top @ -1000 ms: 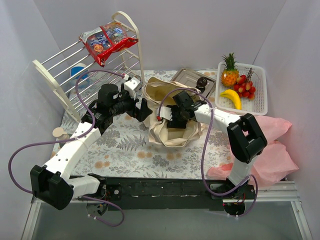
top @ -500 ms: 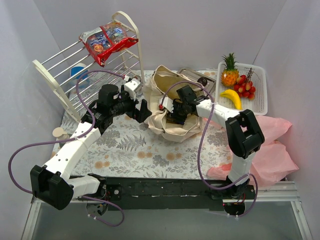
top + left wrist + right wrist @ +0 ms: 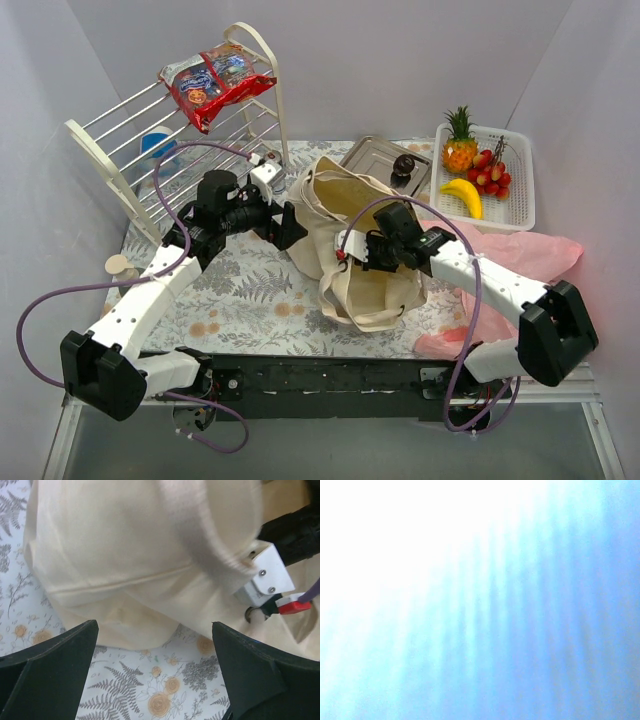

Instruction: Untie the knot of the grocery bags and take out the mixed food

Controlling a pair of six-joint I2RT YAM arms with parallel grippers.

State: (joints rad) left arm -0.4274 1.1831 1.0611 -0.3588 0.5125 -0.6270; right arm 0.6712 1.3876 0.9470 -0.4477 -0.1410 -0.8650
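The beige canvas tote (image 3: pixel 366 292) lies slumped in the middle of the table with its mouth facing up. My right gripper (image 3: pixel 362 256) is pressed into the tote's cloth at its mouth, and its fingers are hidden. The right wrist view is only a blue-white blur. My left gripper (image 3: pixel 288 225) stands open just left of the tote, with nothing but tablecloth between its fingers (image 3: pixel 60 670). The pink plastic bag (image 3: pixel 548 300) lies crumpled at the right. Pineapple (image 3: pixel 459 142), banana (image 3: pixel 462 196) and red fruits (image 3: pixel 490 170) lie in the white basket. Snack packets (image 3: pixel 212 82) lie on the rack.
The white slotted basket (image 3: pixel 522 208) stands at the back right. A metal tray (image 3: pixel 366 156) holding a dark round thing (image 3: pixel 404 164) sits behind the tote. A white wire rack (image 3: pixel 150 150) fills the back left, with a blue-and-white tub (image 3: pixel 155 145) under it.
My right arm has drawn back toward the near right and its elbow has swung outward. The tote has been dragged and stretched nearer with it. The left arm has stayed put.
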